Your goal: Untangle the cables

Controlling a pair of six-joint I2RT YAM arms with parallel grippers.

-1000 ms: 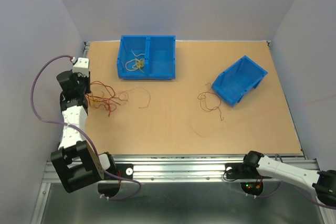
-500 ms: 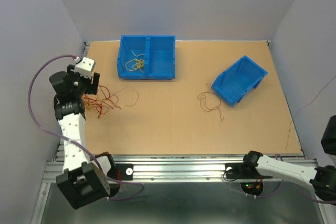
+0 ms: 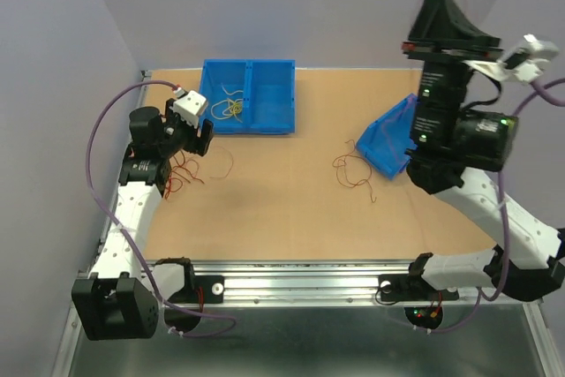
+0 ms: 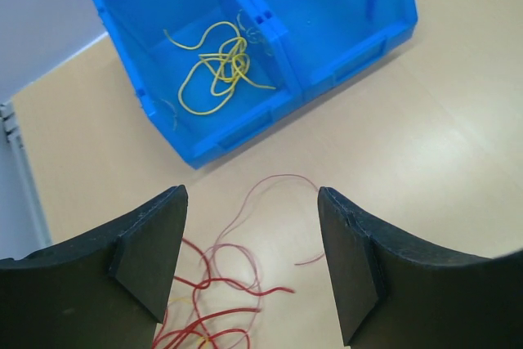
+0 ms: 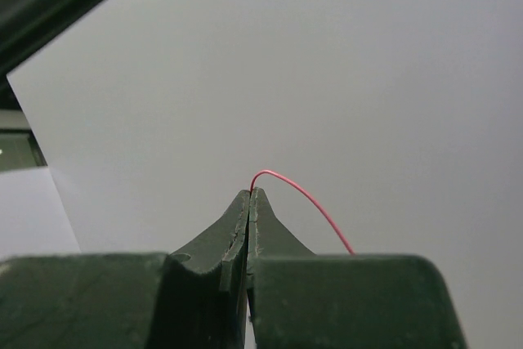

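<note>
Moved the right fingers point(image 5: 250, 202) across, high above the tan tabletop point(image 3: 291, 209) within the last second; brought the left fingers point(image 4: 351, 267) nearer the two-compartment blue plastic bin point(image 4: 245, 124). Found the right pair pressed together on one hair-thin red wire point(image 5: 306, 202) arching off to their right. Found the left pair spread, gripping nothing, a loose red wire tangle point(image 4: 221, 300) lying between and beneath them. Saw a coiled yellow wire point(image 4: 216, 67) in the bin compartment beyond them. Judged one strand drawn free, one sorted; still knotted, that red tangle and a darker clump point(image 3: 353, 174) below the right fingers.
</note>
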